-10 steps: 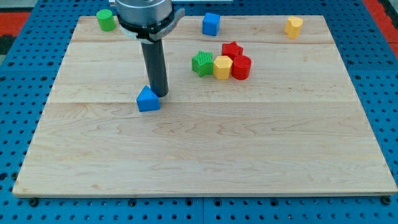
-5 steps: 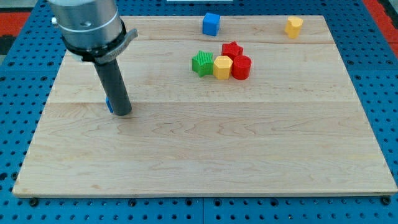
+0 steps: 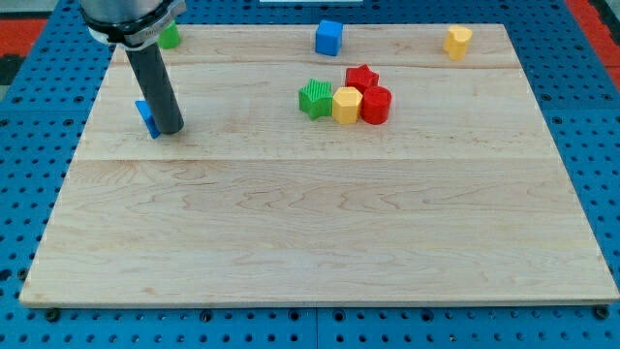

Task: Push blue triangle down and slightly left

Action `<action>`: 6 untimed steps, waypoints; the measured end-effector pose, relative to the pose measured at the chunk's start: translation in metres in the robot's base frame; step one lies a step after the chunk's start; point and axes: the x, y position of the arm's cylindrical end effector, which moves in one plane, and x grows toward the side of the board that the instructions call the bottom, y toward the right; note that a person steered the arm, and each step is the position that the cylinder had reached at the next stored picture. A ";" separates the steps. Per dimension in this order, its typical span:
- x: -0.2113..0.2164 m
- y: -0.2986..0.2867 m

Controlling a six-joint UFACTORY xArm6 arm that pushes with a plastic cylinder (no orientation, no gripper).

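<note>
Near view's left on pale wood-grain worktop [image 3: 320,242]: my tip [image 3: 171,129] touching blue triangle [image 3: 146,116], mostly hidden behind rod. No hand, no readable writing. Farther: ridged green block [image 3: 315,98], yellow block [image 3: 346,104], red cylinder [image 3: 376,105], blue cube [image 3: 329,37].

We saw a pale wooden desk [image 3: 320,242] of light planks laid side by side, their seams running across the view from left to right. Its grain showed faint streaks under soft, even light, with hardly any hard shadow. Around the desk on all sides lay a blue perforated base [image 3: 601,145], dotted with regular rows of small holes. At the view's top corners, patches of red surface [image 3: 593,14] showed beyond the blue.
</note>
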 end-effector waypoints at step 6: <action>-0.043 0.002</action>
